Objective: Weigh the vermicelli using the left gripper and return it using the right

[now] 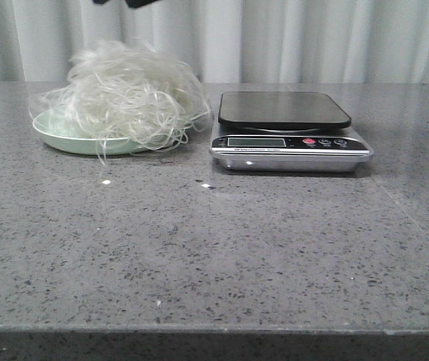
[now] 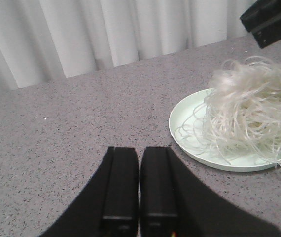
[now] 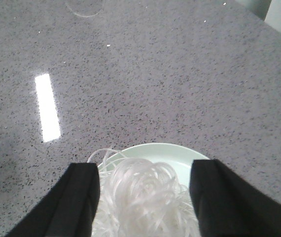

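Note:
The vermicelli [image 1: 128, 94], a fluffy whitish tangle, lies heaped on the pale green plate [image 1: 56, 135] at the back left of the table. My left gripper [image 2: 140, 150] is shut and empty, low over the bare table beside the plate [image 2: 190, 133] and apart from the vermicelli [image 2: 251, 108]. It is out of the front view. My right gripper [image 3: 145, 167] is open, its fingers on either side above the vermicelli [image 3: 140, 197] and the plate [image 3: 180, 155]. Part of the right gripper shows in the left wrist view [image 2: 271, 19] and at the top edge of the front view [image 1: 135, 2].
A silver kitchen scale [image 1: 290, 150] with a bare black platform [image 1: 284, 109] stands right of the plate. Small noodle bits [image 1: 106, 181] lie on the grey speckled table in front of the plate. A pale curtain [image 1: 312, 37] hangs behind the table.

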Available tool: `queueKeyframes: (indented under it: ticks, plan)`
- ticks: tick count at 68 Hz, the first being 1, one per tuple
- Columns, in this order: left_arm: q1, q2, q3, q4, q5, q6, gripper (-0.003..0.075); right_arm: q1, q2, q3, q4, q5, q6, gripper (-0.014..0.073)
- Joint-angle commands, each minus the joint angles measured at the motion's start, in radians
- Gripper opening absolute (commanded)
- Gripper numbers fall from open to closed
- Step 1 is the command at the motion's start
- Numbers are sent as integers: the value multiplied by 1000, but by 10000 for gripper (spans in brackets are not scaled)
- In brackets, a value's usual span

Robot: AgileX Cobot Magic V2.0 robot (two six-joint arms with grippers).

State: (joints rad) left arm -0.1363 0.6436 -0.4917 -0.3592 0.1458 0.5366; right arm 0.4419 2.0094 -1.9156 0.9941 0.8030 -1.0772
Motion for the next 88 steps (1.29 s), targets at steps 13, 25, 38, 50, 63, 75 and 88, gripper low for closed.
queueKeyframes:
  ticks: [13,25,38,50,63,75,88]
  plan:
    - [-1,-4,-29,-17,-62,-12,136,-79,-95,-38,51,23,46,504]
    - [-1,-4,-29,-17,-60,-12,136,-123,-160,-38,50,65,46,314]
    - [-1,-4,-29,-17,-60,-12,136,-197,-243,-38,50,91,50,151]
    - [-1,-4,-29,-17,-60,-12,136,-287,-317,-32,49,72,148,153]
    - [-1,-8,-29,-17,-60,-12,136,-396,-409,82,27,39,218,153]
    - [-1,-15,-29,-17,-62,-12,136,-448,-534,304,-18,-75,219,153]
    - [-1,-15,-29,-17,-62,-12,136,-466,-698,586,-59,-301,219,153]
